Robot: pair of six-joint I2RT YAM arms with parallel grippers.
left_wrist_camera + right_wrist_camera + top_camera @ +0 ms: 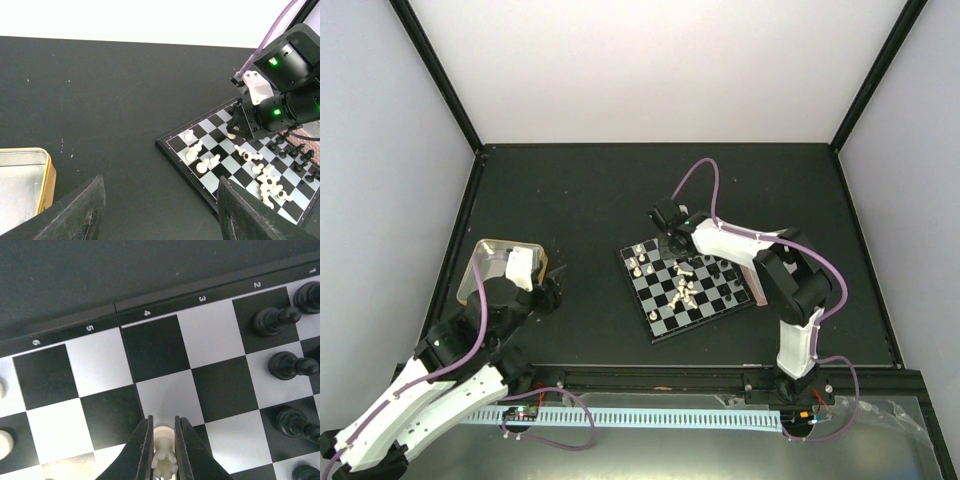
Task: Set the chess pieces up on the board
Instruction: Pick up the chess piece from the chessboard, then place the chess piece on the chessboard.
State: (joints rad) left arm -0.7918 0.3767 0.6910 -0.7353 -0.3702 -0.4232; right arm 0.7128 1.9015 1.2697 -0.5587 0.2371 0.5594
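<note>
Two grippers work this table. At the far left lies a metal tin [492, 262], and just beside it hovers the left gripper [160, 210], its fingers [82, 212] spread wide with nothing between them. Right of centre sits the board [658, 322], turned askew, with several cream-white pieces [684, 291] lying toppled across its middle. At the board's far edge the right gripper [163, 422] pinches a cream-white chessman [164, 462] with a notched crown between its fingertips. Black pieces [282, 365] stand along the board's right side. We judge these chessmen light, hard and smooth, apt to twist or pop loose, so we would take each squarely by its narrow waist.
</note>
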